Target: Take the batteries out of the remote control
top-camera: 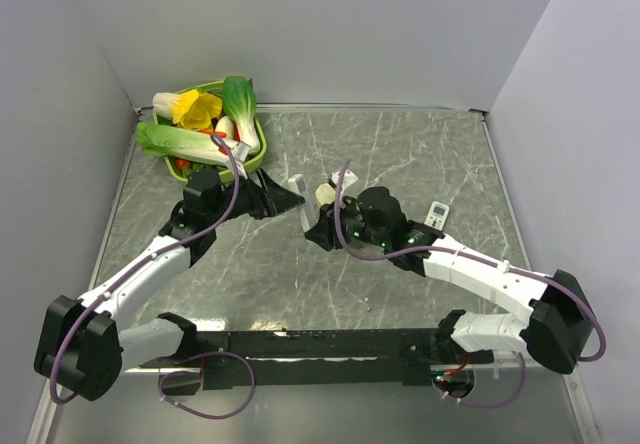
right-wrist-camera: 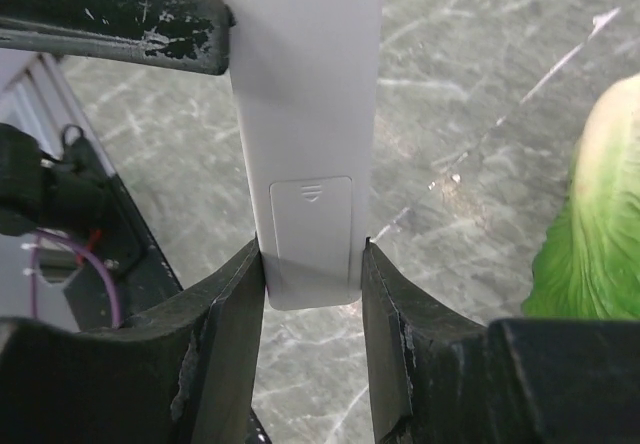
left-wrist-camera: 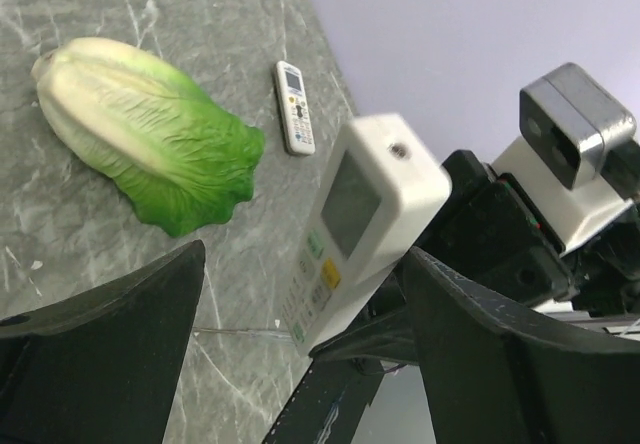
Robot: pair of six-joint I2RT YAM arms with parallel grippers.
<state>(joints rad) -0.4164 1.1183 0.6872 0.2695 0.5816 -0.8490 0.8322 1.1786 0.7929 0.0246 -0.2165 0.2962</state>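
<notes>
Centre of table [top-camera: 420, 154]: remote control [left-wrist-camera: 360, 214], one end within the right pincer [right-wrist-camera: 312, 264], left pincer [top-camera: 285, 199] to its left. Cabbage [left-wrist-camera: 140, 124] just right; second remote [left-wrist-camera: 294, 107] farther right; vegetable basket [top-camera: 258, 149] far left.

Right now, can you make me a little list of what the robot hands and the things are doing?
right gripper: shut on the remote control, at one end
left gripper: open, straddling the remote control
battery cover: closed
batteries: not visible
cabbage: lying on the table
second remote: face up beside the cabbage
basket: far left, full of vegetables
</notes>
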